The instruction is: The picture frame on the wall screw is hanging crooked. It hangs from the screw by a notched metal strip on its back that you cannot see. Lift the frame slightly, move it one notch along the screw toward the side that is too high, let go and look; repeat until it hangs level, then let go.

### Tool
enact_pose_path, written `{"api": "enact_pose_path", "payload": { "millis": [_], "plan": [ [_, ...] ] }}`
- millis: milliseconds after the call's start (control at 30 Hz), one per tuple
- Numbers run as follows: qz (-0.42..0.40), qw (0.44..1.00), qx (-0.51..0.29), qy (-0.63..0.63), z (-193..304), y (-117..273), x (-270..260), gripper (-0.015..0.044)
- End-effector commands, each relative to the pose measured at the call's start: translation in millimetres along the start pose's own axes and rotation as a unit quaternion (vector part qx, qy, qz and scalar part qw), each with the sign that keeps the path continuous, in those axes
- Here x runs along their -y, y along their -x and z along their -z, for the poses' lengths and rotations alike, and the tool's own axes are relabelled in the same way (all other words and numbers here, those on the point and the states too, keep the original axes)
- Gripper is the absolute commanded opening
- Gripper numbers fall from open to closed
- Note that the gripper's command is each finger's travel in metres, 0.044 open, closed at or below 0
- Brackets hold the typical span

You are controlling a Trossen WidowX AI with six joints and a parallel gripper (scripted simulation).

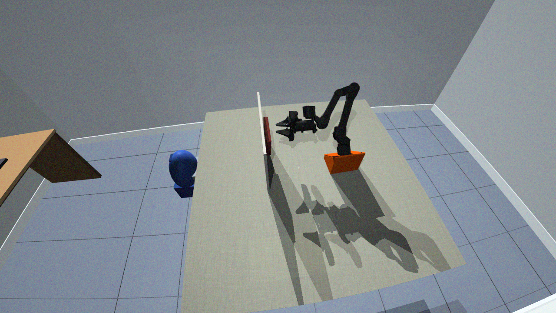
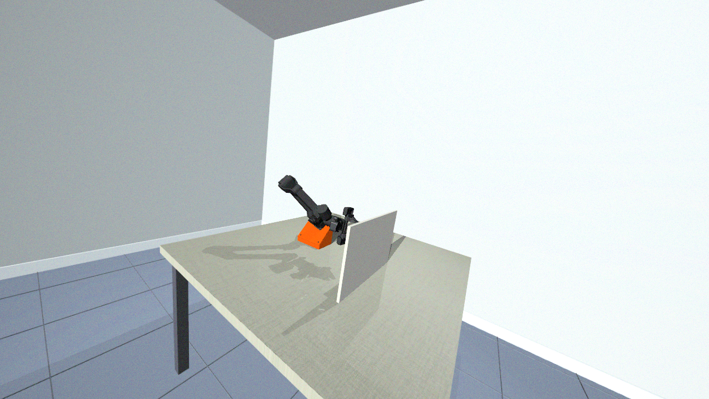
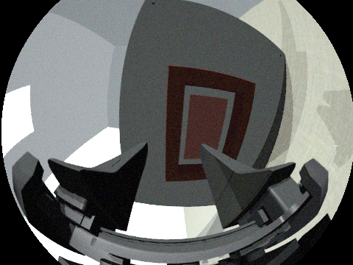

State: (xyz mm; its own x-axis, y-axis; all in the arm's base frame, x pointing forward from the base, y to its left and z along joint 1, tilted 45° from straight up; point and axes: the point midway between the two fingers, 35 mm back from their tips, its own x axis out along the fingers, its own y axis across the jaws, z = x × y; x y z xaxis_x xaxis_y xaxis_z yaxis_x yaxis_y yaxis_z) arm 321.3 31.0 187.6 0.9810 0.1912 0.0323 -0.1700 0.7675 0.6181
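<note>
The dark red picture frame (image 1: 267,134) (image 3: 173,121), with a grey inner border, hangs on the front of the upright panel (image 1: 260,116) (image 2: 369,252) (image 3: 147,73). The panel hides it in the exterior view. The wrist view is rolled and strongly curved, so I cannot tell exactly how far the frame tilts. The screw and notched strip are hidden. My gripper (image 1: 276,128) (image 3: 173,147) is open and empty, one finger above the other in the top view. It points at the frame, a short gap in front of it. In the wrist view one fingertip overlaps the frame's lower part.
The arm's orange base (image 1: 345,163) (image 2: 314,235) stands on the table (image 1: 225,233) (image 2: 406,317), in front of the panel. A blue rounded object (image 1: 182,167) is beyond the table's edge behind the panel. A wooden desk (image 1: 27,145) is farther off.
</note>
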Motion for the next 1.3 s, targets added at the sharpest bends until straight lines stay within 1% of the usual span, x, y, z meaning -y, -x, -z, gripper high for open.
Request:
{"api": "enact_pose_path", "payload": {
  "millis": [0, 467, 1267],
  "plan": [
    [-0.001, 1.000, 0.003, 0.000, 0.8, -8.1, 0.2, 0.0260],
    [-0.001, 1.000, 0.003, 0.000, 0.5, -10.7, 0.0, 0.0260],
    [-0.002, 1.000, 0.004, 0.000, 0.2, -47.7, -0.2, 0.0260]
  ]
}}
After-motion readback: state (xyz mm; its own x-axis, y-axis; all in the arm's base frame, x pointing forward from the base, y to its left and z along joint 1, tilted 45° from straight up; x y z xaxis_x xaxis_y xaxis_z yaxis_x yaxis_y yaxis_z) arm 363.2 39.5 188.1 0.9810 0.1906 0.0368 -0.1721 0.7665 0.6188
